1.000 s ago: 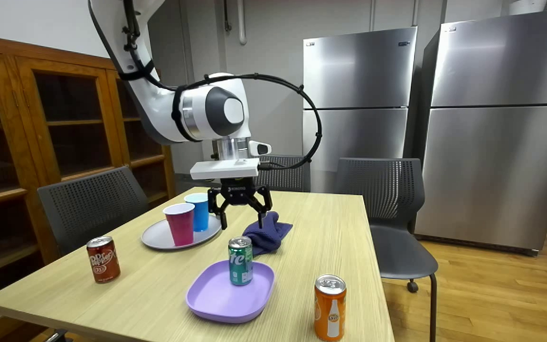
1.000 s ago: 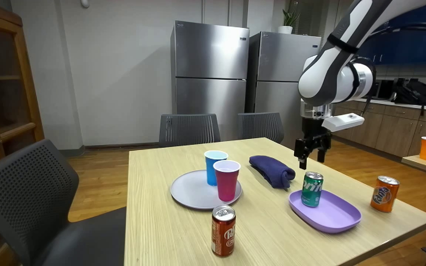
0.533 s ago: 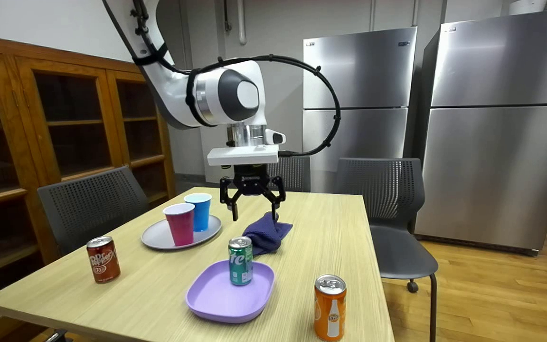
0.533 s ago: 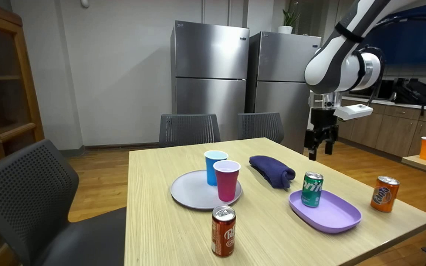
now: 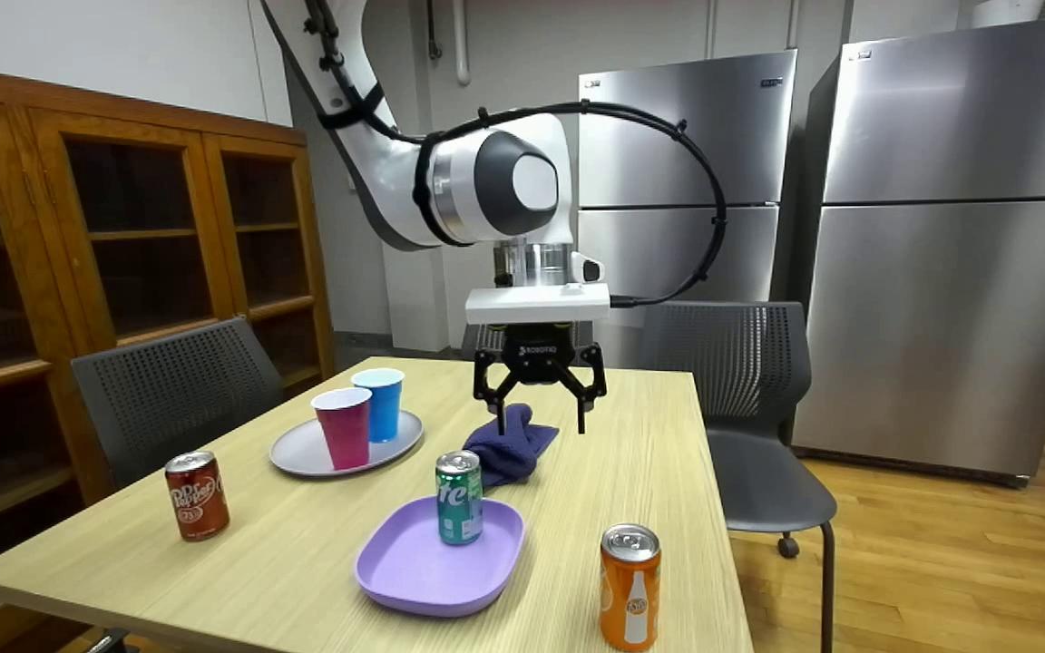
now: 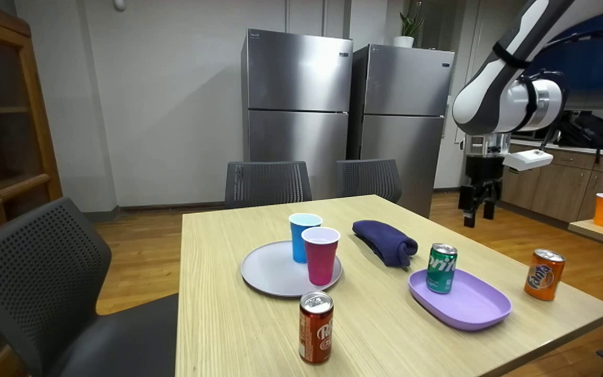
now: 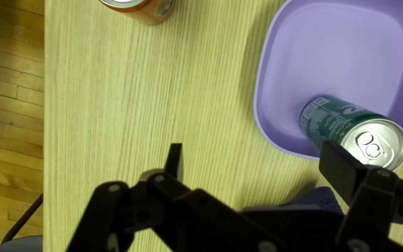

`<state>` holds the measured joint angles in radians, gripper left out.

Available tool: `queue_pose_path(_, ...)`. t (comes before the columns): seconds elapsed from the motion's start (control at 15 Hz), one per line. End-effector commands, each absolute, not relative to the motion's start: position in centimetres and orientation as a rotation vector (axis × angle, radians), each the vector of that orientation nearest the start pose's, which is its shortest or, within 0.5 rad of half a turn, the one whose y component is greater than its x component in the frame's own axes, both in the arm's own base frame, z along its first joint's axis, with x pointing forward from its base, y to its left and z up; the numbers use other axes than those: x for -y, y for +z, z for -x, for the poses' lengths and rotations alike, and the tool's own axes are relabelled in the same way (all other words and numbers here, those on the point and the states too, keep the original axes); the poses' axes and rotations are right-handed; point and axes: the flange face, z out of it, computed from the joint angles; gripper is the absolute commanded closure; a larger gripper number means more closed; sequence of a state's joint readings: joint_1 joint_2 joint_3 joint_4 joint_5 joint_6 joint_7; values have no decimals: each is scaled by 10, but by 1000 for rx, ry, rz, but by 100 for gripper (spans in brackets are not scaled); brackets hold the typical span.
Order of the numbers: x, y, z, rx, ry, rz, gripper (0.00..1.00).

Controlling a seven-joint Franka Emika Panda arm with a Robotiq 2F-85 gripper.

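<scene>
Beyond the Sprite can (image 5: 460, 499), the gripper (image 5: 542, 426) (spread) hangs — farther off now.

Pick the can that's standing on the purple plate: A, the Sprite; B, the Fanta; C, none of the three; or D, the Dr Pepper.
A: in both exterior views the green Sprite can stands upright on the purple plate, while the Dr Pepper can and the Fanta can stand directly on the table.
</scene>
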<state>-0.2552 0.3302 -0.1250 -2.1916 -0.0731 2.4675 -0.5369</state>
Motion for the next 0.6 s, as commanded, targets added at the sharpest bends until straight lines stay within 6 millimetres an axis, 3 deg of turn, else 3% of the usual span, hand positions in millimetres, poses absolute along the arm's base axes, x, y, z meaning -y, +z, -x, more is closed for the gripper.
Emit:
queue_pose_path(0.0, 207, 230, -514, 349, 138, 3173, 0)
queue_pose_path(0.33, 206, 229, -516, 353, 139, 3172, 0)
queue_pose_path(0.53, 220, 234, -505, 380, 100, 3178, 0)
